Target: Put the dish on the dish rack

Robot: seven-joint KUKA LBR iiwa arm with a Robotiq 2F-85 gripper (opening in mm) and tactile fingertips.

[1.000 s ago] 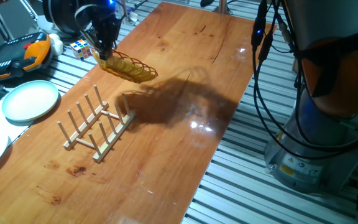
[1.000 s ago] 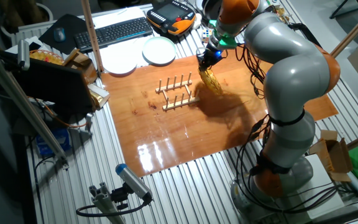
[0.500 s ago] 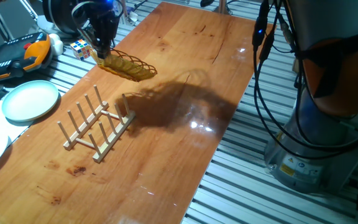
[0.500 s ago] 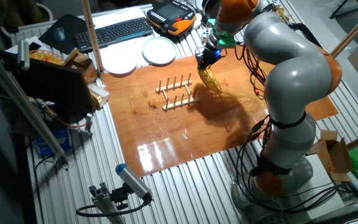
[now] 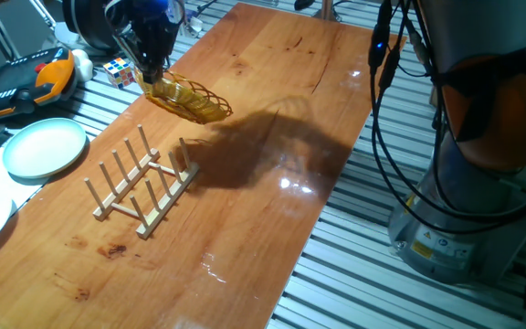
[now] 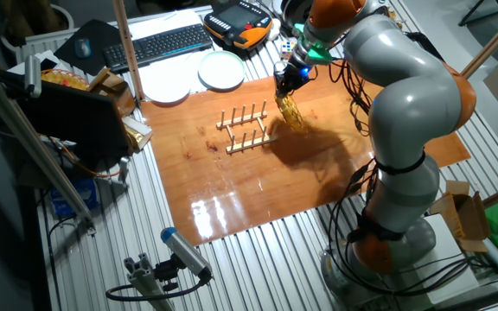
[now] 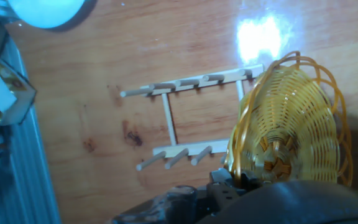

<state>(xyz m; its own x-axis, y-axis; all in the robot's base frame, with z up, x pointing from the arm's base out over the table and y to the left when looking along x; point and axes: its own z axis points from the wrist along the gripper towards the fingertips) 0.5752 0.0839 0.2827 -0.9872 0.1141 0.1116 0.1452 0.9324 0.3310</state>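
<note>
Amber dish (image 5: pixel 188 98), pinched by end effector (image 5: pixel 152 80), hangs near dish rack (image 5: pixel 142 183), beside white plate (image 5: pixel 45 148).

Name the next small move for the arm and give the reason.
Probably carry the dish sideways toward the dish rack before lowering. The gripper holds it by its rim, tilted, in the air beside the rack's end rather than over the pegs, and the rack is empty.
</note>
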